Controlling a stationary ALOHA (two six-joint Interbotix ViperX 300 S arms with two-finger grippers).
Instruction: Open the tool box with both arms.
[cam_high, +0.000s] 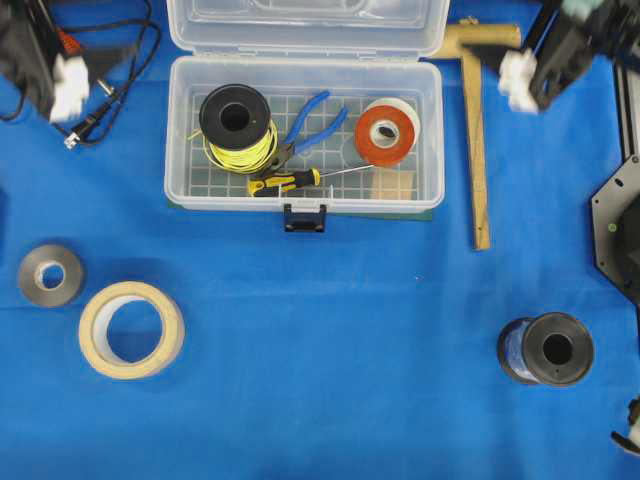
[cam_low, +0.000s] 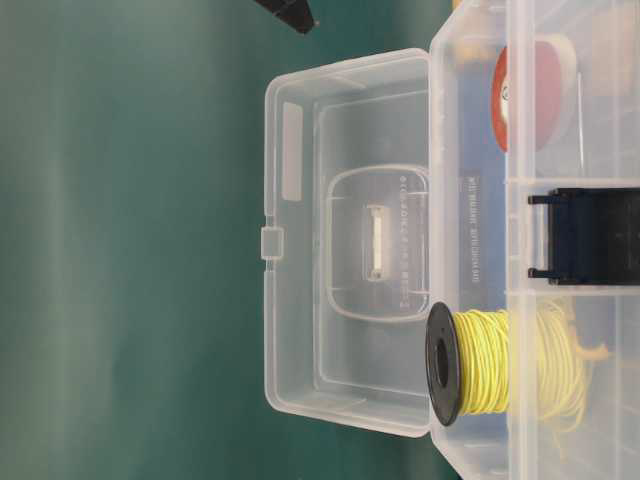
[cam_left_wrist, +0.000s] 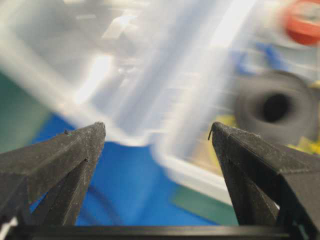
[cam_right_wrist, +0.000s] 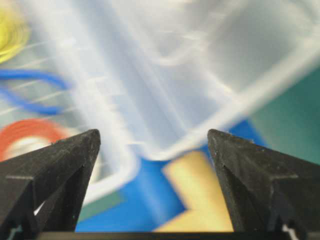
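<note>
The clear tool box (cam_high: 176, 130) stands open at the back middle of the blue cloth. Its lid (cam_high: 300, 22) is swung back behind the base, and the dark blue latch (cam_high: 305, 217) hangs at the front. The table-level view shows the open lid (cam_low: 350, 240) and the latch (cam_low: 590, 235). My left gripper (cam_high: 105, 65) is open and empty, off the box's back left corner. My right gripper (cam_high: 490, 60) is open and empty, off the back right corner. Both wrist views are blurred and show open jaws (cam_left_wrist: 157, 132) (cam_right_wrist: 152, 135) with the box beyond.
Inside the box lie a yellow wire spool (cam_high: 238, 125), blue pliers (cam_high: 315, 120), a screwdriver (cam_high: 290, 182) and red-and-white tape (cam_high: 388, 132). A wooden mallet (cam_high: 476, 150) lies right of the box. A grey roll (cam_high: 50, 275), masking tape (cam_high: 131, 329) and a black spool (cam_high: 547, 350) sit in front.
</note>
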